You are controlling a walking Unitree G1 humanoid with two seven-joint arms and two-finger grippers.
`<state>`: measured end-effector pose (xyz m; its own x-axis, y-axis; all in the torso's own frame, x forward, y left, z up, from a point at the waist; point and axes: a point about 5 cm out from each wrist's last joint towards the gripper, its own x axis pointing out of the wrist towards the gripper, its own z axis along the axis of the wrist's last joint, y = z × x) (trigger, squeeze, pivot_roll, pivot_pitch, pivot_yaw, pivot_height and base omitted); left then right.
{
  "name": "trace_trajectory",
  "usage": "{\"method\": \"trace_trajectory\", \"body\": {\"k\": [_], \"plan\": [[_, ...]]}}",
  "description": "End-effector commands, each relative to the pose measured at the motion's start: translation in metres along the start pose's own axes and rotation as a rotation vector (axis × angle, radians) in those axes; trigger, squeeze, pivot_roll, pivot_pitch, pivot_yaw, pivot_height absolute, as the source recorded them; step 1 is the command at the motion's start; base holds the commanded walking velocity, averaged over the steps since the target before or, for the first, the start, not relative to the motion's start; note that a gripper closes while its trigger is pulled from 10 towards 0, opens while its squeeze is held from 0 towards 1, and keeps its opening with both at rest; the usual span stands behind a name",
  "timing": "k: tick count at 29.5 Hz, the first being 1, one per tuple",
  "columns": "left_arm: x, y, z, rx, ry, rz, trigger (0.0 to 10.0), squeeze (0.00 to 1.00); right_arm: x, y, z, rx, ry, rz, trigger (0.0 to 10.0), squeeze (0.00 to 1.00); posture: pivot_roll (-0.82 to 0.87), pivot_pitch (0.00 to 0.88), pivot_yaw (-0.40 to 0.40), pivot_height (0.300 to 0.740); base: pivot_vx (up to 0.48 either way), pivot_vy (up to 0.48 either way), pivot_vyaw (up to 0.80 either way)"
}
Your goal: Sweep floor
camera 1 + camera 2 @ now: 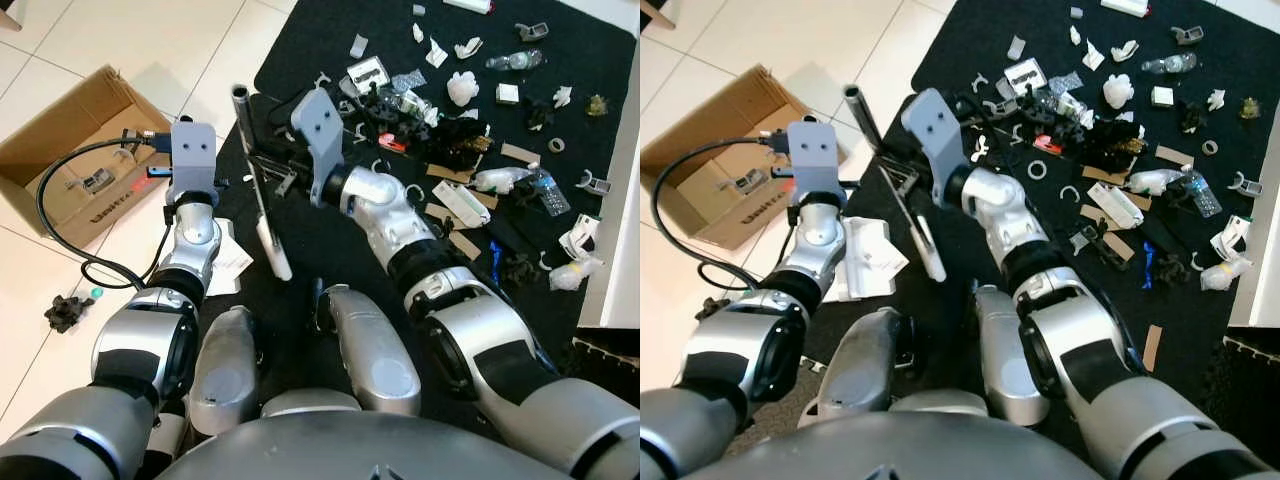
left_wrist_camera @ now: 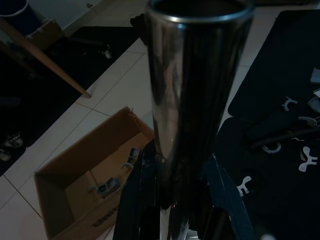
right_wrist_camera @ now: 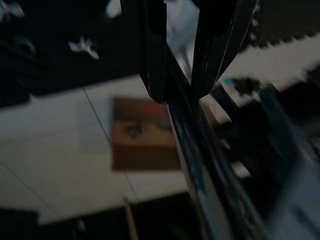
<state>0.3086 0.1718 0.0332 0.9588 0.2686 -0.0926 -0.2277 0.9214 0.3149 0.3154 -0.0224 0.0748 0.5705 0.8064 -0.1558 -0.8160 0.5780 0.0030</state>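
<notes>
Both grippers are holding the broom handle over the black mat.

The left gripper (image 2: 175,200) and right gripper (image 3: 180,85) are clamping the metal handle (image 1: 252,170); it is looking stiff, smooth, probably slippery, so gripping mid-shaft seems best.

Eye views evenly, brightly lit and sharp; soft shadow cast beside cardboard box (image 1: 62,155). Wrist views dim; right one blurred, glare seen on metal tube (image 2: 192,100).
</notes>
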Motion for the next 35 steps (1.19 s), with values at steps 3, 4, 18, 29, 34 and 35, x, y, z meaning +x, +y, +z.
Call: {"method": "trace_trajectory", "body": {"k": [3,4,18,29,34,35], "plan": [[-0.014,0.005,-0.032,0.085,0.142,-0.019,10.0,0.00,0.000,0.001,-0.007,-0.116,0.044,-0.086,10.0,0.00,-0.01,0.170,-0.056,0.740,0.000,0.000,0.00],[-0.014,0.005,-0.032,0.085,0.142,-0.019,10.0,0.00,0.000,0.001,-0.007,-0.116,0.044,-0.086,10.0,0.00,-0.01,0.170,-0.056,0.740,0.000,0.000,0.00],[-0.014,0.006,-0.032,0.087,0.143,-0.020,10.0,0.00,-0.004,0.013,-0.028,0.021,0.092,0.000,10.0,0.00,-0.02,0.173,-0.050,0.740,0.000,0.000,0.00],[-0.013,0.006,-0.032,0.089,0.143,-0.016,10.0,0.00,0.009,0.073,-0.048,0.314,0.109,0.245,10.0,0.00,-0.01,0.173,-0.055,0.740,0.000,0.000,0.00],[-0.013,0.005,-0.031,0.089,0.142,-0.016,10.0,0.00,0.016,0.087,-0.050,0.440,0.113,0.237,10.0,0.00,-0.01,0.171,-0.056,0.740,0.000,0.000,0.00],[-0.013,0.005,-0.031,0.089,0.142,-0.016,10.0,0.00,0.019,0.089,-0.047,0.511,0.099,0.229,10.0,0.00,-0.01,0.171,-0.056,0.740,0.000,0.000,0.00]]}}
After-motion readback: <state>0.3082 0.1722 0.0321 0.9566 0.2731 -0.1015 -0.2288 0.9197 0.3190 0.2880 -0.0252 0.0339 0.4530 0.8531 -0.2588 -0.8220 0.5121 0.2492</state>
